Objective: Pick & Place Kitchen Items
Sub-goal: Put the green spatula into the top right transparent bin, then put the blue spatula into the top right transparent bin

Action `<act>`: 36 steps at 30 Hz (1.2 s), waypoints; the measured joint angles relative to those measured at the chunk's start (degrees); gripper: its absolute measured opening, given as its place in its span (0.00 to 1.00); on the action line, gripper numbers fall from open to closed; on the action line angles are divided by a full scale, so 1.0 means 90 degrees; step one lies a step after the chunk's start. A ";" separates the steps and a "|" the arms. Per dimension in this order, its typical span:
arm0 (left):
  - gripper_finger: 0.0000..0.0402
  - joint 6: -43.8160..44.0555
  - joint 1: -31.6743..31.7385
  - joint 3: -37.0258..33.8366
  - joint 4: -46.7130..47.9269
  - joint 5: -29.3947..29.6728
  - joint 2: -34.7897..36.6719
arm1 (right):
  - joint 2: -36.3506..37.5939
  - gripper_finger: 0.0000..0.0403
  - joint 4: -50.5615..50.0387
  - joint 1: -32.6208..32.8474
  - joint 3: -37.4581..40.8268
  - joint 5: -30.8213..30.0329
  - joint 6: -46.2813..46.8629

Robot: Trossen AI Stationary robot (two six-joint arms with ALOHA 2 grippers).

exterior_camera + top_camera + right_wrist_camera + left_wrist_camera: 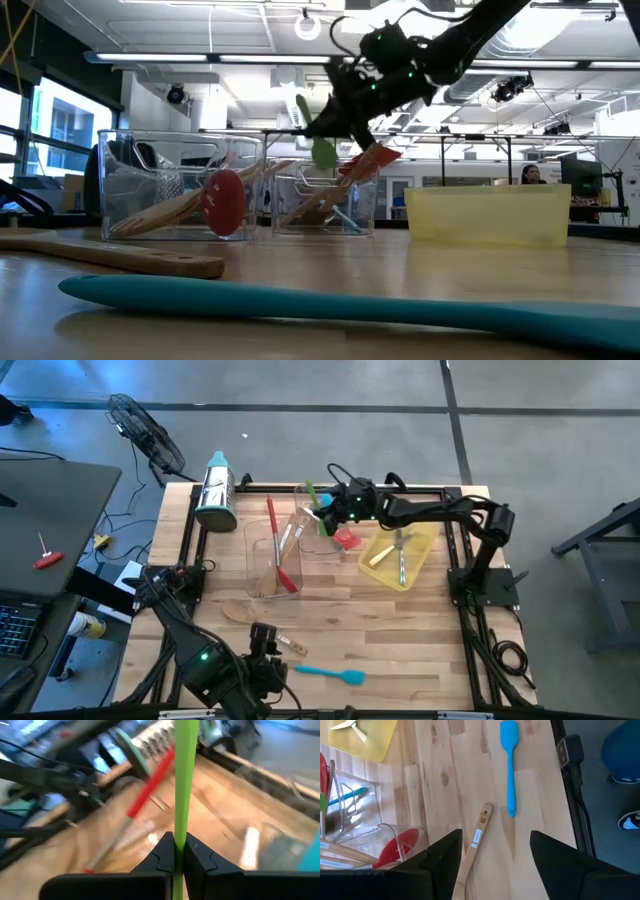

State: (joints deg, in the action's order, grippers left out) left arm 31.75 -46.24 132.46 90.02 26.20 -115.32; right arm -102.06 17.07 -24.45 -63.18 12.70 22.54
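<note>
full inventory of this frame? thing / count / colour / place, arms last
clear trays: two, side by side mid-table, utensils inside
red spatula: one, in the nearer clear tray
yellow tray: one, right of the clear trays, cutlery inside
box grater: one, steel with teal top, far left corner
teal spatula: one, flat on the table at the near edge
wooden spoon: one, flat on the table near the left arm
green utensil: one, pinched in the right tool
fan: one, black, on the floor beyond the table
right tool: shut on the green utensil, above the far clear tray
left tool: open, empty, at the near edge over the wooden spoon's handle
</note>
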 joint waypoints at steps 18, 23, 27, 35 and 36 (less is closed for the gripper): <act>0.57 0.0519 0.0010 0.0000 0.0000 0.0017 -0.0001 | -0.0068 0.07 -0.1590 0.0012 -0.0002 -0.1239 -0.0031; 0.57 0.0527 0.0010 0.0000 0.0000 0.0039 -0.0004 | -0.0068 0.13 -0.1611 0.0063 -0.0002 -0.0964 -0.0068; 0.57 0.0635 0.0010 0.0000 -0.0001 0.0041 -0.0004 | -0.0068 0.17 -0.1473 0.0116 -0.0002 -0.0211 -0.0508; 0.57 0.0845 0.0010 0.0001 -0.0001 0.0035 -0.0004 | -0.0038 0.19 -0.0605 0.0175 -0.0002 0.0605 -0.0518; 0.57 0.0872 0.0010 0.0002 0.0000 0.0020 -0.0004 | -0.0019 0.19 -0.0455 0.0177 -0.0002 0.0898 -0.0523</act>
State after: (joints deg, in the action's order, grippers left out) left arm 39.59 -46.15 132.49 90.02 26.38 -115.35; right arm -102.24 12.98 -22.85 -63.20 20.78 17.83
